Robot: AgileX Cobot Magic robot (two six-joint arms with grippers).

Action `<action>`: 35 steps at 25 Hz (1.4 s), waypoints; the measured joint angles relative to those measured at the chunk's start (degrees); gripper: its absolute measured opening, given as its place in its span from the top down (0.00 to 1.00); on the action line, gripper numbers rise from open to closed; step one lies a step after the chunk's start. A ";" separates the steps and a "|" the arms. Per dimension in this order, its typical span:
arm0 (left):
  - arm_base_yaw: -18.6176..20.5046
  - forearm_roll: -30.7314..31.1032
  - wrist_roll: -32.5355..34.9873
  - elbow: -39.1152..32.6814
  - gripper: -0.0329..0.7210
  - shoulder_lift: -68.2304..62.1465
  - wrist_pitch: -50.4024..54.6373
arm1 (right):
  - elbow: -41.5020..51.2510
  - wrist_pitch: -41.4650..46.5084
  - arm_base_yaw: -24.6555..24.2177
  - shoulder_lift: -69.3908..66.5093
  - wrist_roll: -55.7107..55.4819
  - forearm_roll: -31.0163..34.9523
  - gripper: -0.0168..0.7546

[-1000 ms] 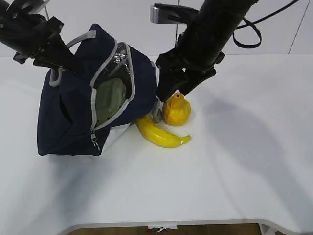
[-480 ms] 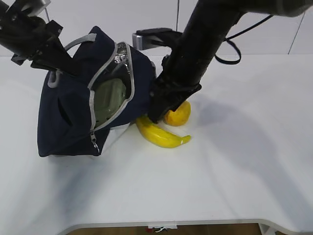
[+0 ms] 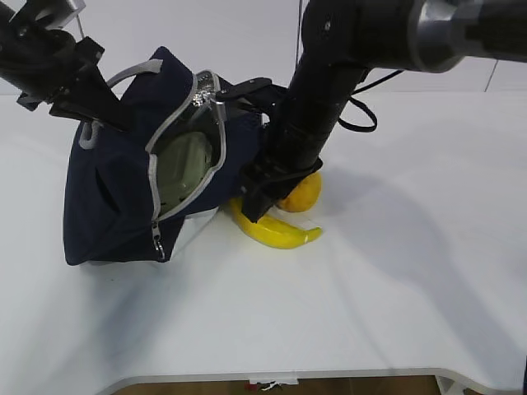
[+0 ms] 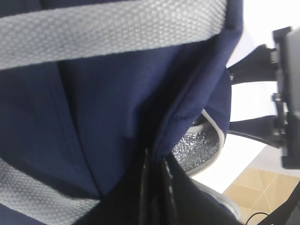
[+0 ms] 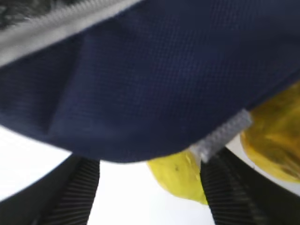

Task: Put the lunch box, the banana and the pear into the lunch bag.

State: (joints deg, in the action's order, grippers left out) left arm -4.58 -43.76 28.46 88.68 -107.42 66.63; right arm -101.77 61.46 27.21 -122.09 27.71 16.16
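While over banana [image 5: 180, 178], right claw [image 5: 150, 197] agape.

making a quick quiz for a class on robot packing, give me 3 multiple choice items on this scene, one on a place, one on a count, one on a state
1. Where is the small clear lunch box with the sage-green lid?
A. inside the navy-blue fabric lunch bag
B. on the table beside the bag
C. in the right gripper

2. How many pieces of fruit lie outside the bag?
A. none
B. one
C. two

3. What state is the bag's grey zipper in?
A. zipped shut
B. open, mouth gaping
C. torn off

Answers:
1 A, the green lid shows through the bag's opening.
2 C, the long curved yellow banana and the squat yellow-orange pear both rest on the white table beside the bag.
3 B, the zipper edges stand apart, and silver lining shows inside.
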 joint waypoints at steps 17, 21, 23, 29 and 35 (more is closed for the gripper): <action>0.00 0.00 0.00 0.00 0.95 0.00 0.22 | 0.00 -0.50 0.00 -4.87 0.11 -1.60 0.33; 0.00 0.00 0.00 0.00 0.95 0.00 0.22 | 0.00 -0.50 0.00 -5.76 0.11 -1.71 0.39; 0.00 0.00 0.00 0.00 0.95 0.00 0.24 | 0.00 -0.50 0.00 -6.17 0.11 -1.71 0.44; 0.00 0.00 0.00 0.00 0.95 0.00 0.24 | 0.00 0.96 0.00 -6.38 -0.57 -1.71 0.54; 0.00 0.00 0.00 0.00 0.96 0.00 0.24 | -0.56 5.43 0.00 -6.38 -1.13 -1.92 0.59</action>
State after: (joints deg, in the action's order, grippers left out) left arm -4.58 -43.76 28.46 88.68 -107.42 66.87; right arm -102.33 66.89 27.21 -128.47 26.58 14.24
